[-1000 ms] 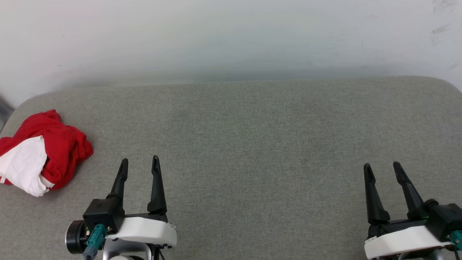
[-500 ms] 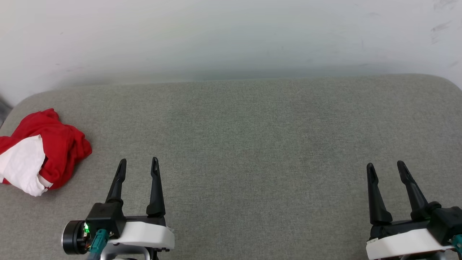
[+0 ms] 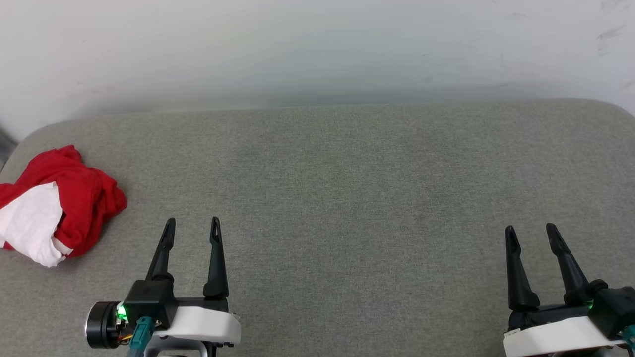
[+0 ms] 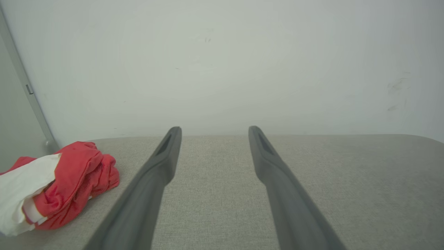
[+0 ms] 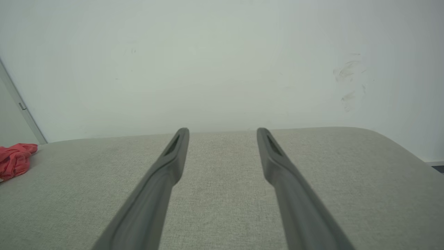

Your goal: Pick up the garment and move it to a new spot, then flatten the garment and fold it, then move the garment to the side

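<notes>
Two grippers sit at the near edge of the scene, fingers pointing toward the wall. Left gripper [image 3: 193, 220]: its two dark fingers are spread apart with nothing between them, and a green light [image 3: 120, 312] glows on the wrist housing. Right gripper [image 3: 531, 228]: fingers likewise spread and empty, well apart from the left gripper, toward the right side. Neither gripper's fingertips touch the fabric below.

Beneath both lies a grey fabric-covered surface [image 3: 347, 198] with rounded corners. The garment [image 3: 74, 198], a red T-shirt with a white sleeve exposed, lies crumpled in a heap at the surface's left edge. It is near the left gripper's fingers but apart from them, and far from the right gripper.

Behind the surface rises a pale wall [image 3: 317, 49], marked with faint dark scuffs [image 5: 347, 73] toward its right.
</notes>
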Controlling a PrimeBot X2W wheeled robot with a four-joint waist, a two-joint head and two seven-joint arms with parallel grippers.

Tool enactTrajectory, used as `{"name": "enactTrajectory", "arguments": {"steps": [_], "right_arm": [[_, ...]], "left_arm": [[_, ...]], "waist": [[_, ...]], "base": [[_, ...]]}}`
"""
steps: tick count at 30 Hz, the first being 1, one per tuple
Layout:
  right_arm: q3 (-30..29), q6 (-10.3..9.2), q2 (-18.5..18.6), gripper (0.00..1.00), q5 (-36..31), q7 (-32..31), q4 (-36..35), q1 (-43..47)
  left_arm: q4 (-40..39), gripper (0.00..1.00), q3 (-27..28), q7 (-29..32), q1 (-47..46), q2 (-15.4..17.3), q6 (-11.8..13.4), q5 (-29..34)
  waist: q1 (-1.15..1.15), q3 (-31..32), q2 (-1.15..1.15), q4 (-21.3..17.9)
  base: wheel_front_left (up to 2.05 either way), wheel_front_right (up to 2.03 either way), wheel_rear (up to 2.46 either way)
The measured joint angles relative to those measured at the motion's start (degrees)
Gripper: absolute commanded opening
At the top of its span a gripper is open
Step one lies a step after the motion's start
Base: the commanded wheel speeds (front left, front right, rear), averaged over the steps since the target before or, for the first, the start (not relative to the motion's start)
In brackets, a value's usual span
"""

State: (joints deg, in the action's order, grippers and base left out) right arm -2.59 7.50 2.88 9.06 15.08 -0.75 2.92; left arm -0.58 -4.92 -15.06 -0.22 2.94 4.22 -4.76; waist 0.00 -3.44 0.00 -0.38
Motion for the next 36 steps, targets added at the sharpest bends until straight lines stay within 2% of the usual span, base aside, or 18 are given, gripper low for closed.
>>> {"name": "enactTrajectory", "arguments": {"steps": [9, 15, 23, 36], "right_arm": [[0.4, 0.00, 0.0, 1.00, 1.0, 0.0, 0.4, 0.0], [0.6, 0.00, 0.0, 1.00, 0.8, 0.0, 0.3, 0.0], [1.1, 0.00, 0.0, 1.00, -0.5, 0.0, 0.1, 0.0], [1.5, 0.00, 0.0, 1.00, -2.6, 0.0, 0.1, -0.2]], "left_arm": [[0.4, 1.00, -0.1, 0.0, 0.0, 0.0, 0.1, -0.5], [0.5, 1.00, -0.1, 0.0, -0.6, 0.0, 0.3, -0.5], [0.5, 1.00, 0.8, 0.0, -1.3, 0.0, 0.4, -1.9], [1.0, 1.00, 1.4, 0.0, -1.5, 0.0, 1.1, -3.6]], "waist": [[0.00, -0.4, 0.00, 0.3], [0.00, -0.9, 0.00, 2.1], [0.00, -1.5, 0.00, 6.3], [0.00, -2.4, 0.00, 15.7]], "base": [[0.00, 0.00, 0.00], [0.00, 0.00, 0.00], [0.00, 0.00, 0.00], [0.00, 0.00, 0.00]]}}
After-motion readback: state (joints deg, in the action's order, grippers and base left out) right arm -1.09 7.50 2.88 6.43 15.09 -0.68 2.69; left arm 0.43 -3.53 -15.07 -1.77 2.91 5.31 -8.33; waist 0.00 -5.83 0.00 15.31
